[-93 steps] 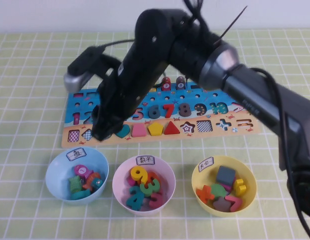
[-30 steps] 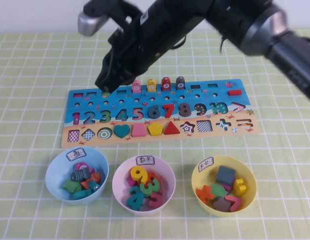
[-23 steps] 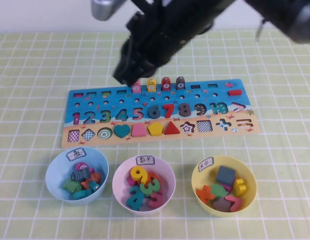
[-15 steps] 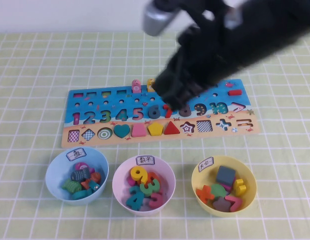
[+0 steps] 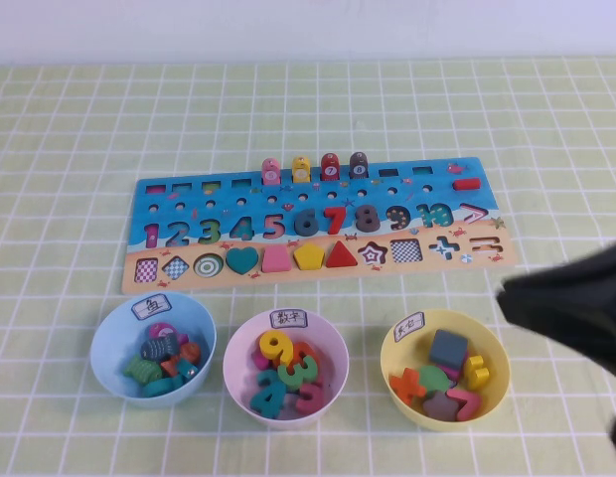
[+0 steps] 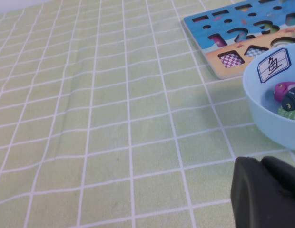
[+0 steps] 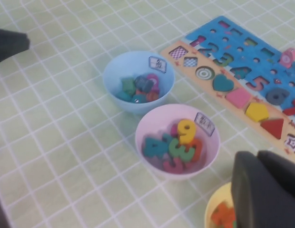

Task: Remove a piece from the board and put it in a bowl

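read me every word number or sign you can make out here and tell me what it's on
"1 2 3 4 5 6 7 8 9 10", then ">", "+", "×", "=": on the board.
"鱼": white label on the blue bowl.
"9": yellow number piece in the white-pink bowl.
"数字": label on the white-pink bowl.
Label on the yellow bowl: too blurred to read.
Standing pegs' circles: too small to read.
Left gripper, right gripper: no markings visible.

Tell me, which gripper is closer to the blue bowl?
Left. The left gripper sits low beside the blue bowl, some way from its rim. The right gripper hangs past the pink bowl, over by the yellow bowl.
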